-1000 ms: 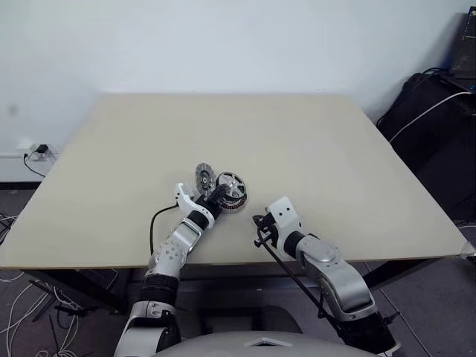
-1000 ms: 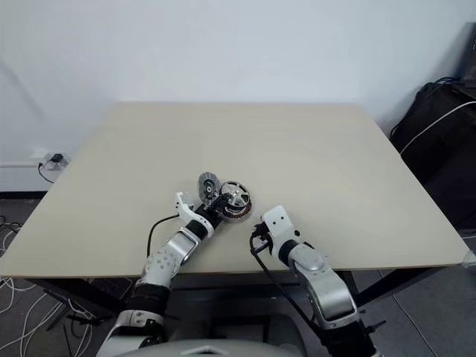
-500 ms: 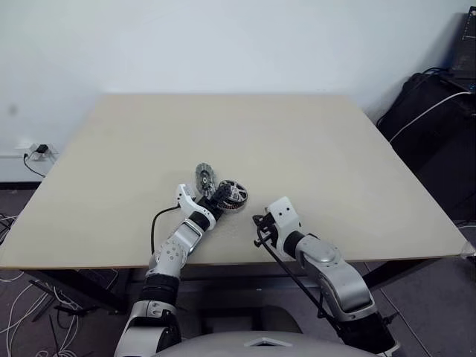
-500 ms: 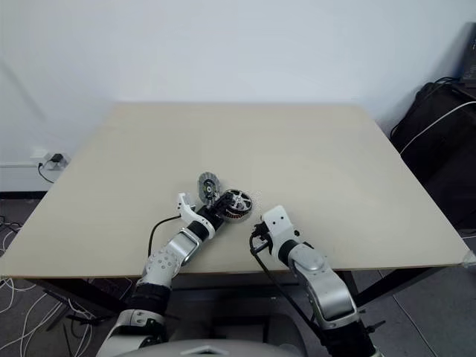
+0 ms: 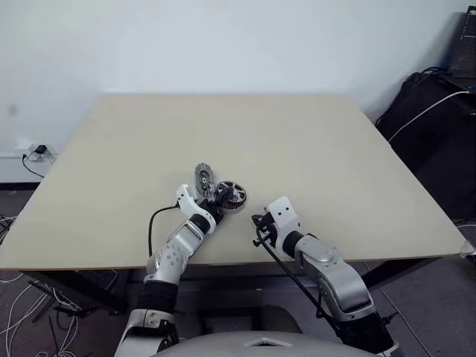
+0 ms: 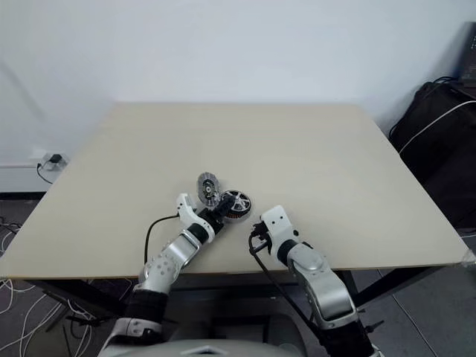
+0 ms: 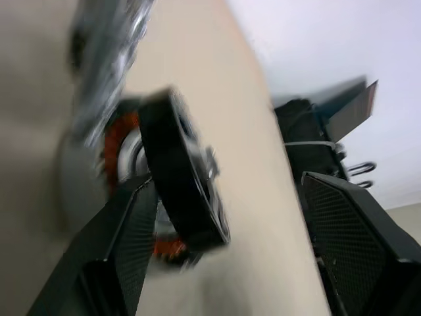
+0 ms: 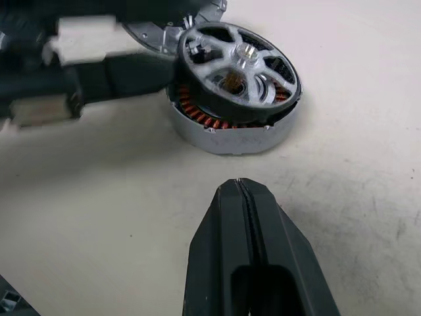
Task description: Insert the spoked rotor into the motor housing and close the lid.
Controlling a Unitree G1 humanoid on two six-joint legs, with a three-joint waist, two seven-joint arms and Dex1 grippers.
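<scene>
Left jaws spread beside spoked rotor (image 8: 223, 118), tilted on motor housing (image 8: 230, 139), right jaws pressed together.

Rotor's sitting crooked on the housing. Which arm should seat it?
Left, probably. The left gripper is open, right beside the spoked rotor and motor housing; the right gripper is shut, short of them.

Motor housing (image 8: 230, 135) on the table (image 5: 312, 141), near the front edge, left of centre. Copper-wound stator (image 8: 220, 117) inside the housing, topped by the spoked rotor (image 8: 238, 62) sitting tilted, not flush. Lid (image 5: 202, 178) just behind and left of the housing, standing on edge. Left gripper (image 5: 216, 199) beside the housing on its left; right gripper (image 5: 258, 223) before it, to the right, apart.
</scene>
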